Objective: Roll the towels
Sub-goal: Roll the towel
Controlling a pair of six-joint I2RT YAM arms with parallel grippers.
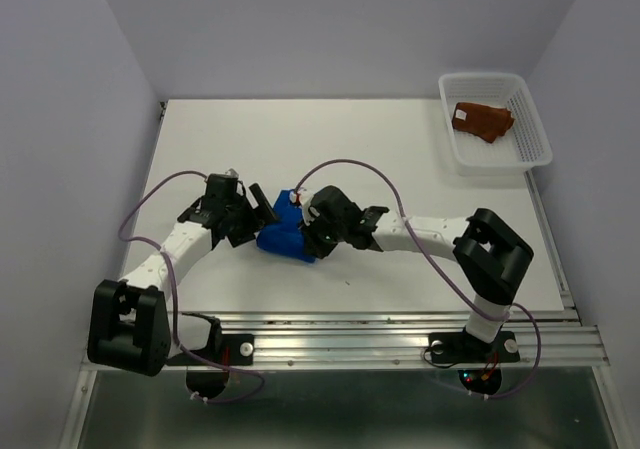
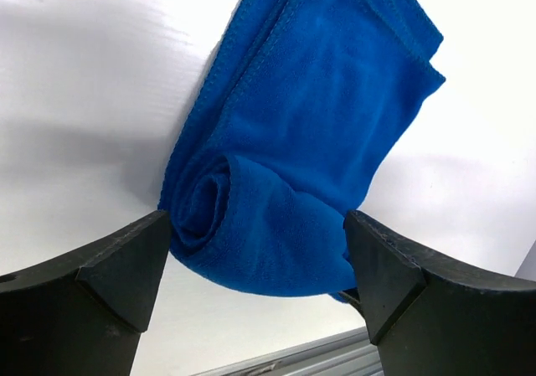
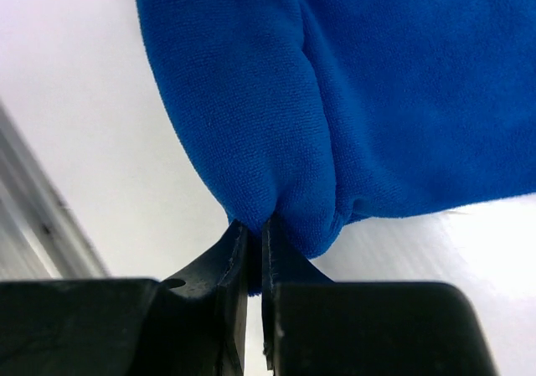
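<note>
Overhead view far; both wrist views close, sharing blue towel (image 2: pixel 310 141)

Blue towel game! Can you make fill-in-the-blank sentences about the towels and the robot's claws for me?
1. The brown towel lies inside the white ____.
2. The right claw is ____ on the blue towel.
3. The left claw is ____, and the towel's rolled end shows between its fingers.
Missing words: basket; shut; open.
</note>
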